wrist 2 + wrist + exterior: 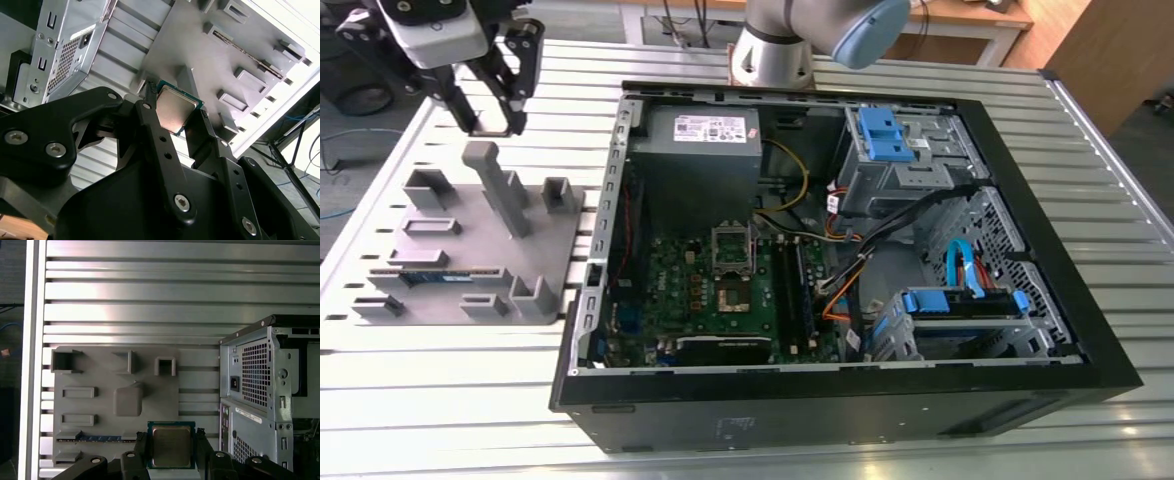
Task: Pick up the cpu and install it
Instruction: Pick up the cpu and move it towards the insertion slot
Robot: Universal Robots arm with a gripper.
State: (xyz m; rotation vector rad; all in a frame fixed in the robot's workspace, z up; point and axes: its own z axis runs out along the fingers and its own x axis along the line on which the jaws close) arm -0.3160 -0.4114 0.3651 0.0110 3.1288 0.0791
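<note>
The cpu [171,446], a small square chip with a shiny metal top and a green rim, sits between my two black fingers [140,446]. It shows again in the second wrist view, cpu [175,111], clamped on two opposite edges. My gripper [487,122] is shut on it and hangs above the far end of the grey parts fixture [467,250], at the exterior view's upper left. The open computer case [1067,330] lies to the exterior view's right, with the motherboard's cpu socket [731,265] exposed near its middle.
The fixture carries upright grey posts [494,185] and a blue memory stick [434,272] in a slot. Inside the case are a power supply [700,135], blue drive bays [887,135] and loose cables [854,270]. The ribbed metal table [440,400] surrounds both.
</note>
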